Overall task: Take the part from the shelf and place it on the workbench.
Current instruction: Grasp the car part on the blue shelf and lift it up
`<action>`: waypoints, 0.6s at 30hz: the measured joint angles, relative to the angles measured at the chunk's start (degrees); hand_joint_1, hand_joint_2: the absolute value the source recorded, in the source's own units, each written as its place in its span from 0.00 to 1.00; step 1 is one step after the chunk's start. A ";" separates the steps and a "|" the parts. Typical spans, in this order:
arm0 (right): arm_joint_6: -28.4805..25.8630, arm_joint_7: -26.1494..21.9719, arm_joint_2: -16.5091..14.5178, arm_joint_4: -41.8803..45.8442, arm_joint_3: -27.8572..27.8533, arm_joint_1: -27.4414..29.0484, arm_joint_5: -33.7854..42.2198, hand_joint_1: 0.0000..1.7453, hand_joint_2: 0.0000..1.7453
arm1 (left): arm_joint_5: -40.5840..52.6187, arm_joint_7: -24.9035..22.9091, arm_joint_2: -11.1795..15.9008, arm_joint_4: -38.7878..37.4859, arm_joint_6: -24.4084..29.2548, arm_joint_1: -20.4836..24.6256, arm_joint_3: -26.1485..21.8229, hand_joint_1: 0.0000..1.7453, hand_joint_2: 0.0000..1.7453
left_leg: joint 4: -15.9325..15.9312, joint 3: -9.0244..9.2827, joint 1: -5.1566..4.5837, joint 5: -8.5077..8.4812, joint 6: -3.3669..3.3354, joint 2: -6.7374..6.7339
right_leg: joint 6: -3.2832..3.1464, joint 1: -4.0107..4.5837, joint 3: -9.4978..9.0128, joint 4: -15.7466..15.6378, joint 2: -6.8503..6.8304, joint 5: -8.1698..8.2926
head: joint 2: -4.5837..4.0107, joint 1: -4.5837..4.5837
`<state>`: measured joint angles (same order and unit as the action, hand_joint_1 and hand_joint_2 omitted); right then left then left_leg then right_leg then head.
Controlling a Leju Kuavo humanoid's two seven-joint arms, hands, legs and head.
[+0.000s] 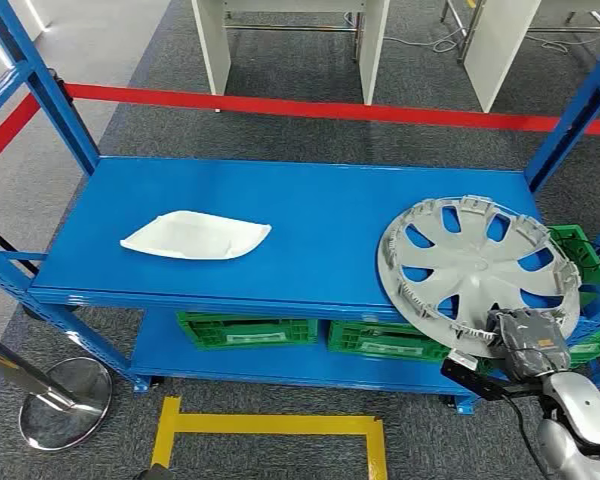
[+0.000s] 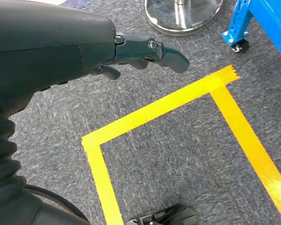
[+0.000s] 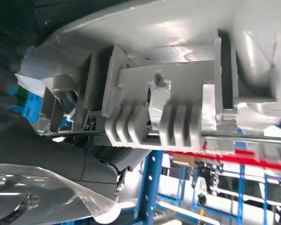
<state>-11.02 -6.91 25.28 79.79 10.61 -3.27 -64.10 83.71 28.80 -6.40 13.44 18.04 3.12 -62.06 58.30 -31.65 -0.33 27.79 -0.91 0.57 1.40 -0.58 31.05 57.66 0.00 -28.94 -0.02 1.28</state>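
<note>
A humanoid robot's right hand (image 1: 529, 340) grips the near rim of a silver wheel cover (image 1: 478, 270) at the right end of a blue steel shelf (image 1: 304, 225) — the part it is meant to carry to the desk. The cover rests inner face up, retaining clips and wire ring showing, and appears tilted, its near edge overhanging the shelf front; that overhang looks to be what lets the fingers get under the rim. From the right wrist, the ribbed clips of the rim sit right against the hand, a crinkled clear plastic covering wrapped about the hand itself.

The left hand (image 2: 146, 51) hangs slack and holding nothing, fingers loosely extended above grey carpet, where yellow floor tape (image 2: 160, 112) marks out a standing box before the rack — by the look of it, a parking spot for the robot.

Well apart from the cover, toward the shelf's left end, lies a white plastic tray (image 1: 195, 236), untouched. Green crates (image 1: 248, 330) sit on the lower tier, each bearing a pale label too small to read. No brand can be made out on the cover's centre cap either. A red barrier belt (image 1: 320, 108) runs behind the rack, and a chrome stanchion base (image 1: 64, 402) stands at the front left.

The lift seems just under way — the carry to the desk is yet to come.
</note>
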 joint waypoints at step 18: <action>-4.55 1.92 2.13 7.99 4.49 -8.11 -5.31 1.00 1.00 | 0.12 -1.04 -0.90 -0.02 0.93 0.34 -0.20 0.00 1.00 | 0.00 -0.04 -0.01 -0.01 0.00 0.02 | 0.00 0.00 0.03 0.02 -0.03 0.01 | 0.00 0.01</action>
<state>-15.57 -4.99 27.40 87.78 15.10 -11.38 -69.40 83.83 27.76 -7.30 13.42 18.98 3.46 -62.26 58.30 -31.69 -0.33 27.78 -0.91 0.58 1.41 -0.58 31.08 57.69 -0.04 -28.94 -0.02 1.28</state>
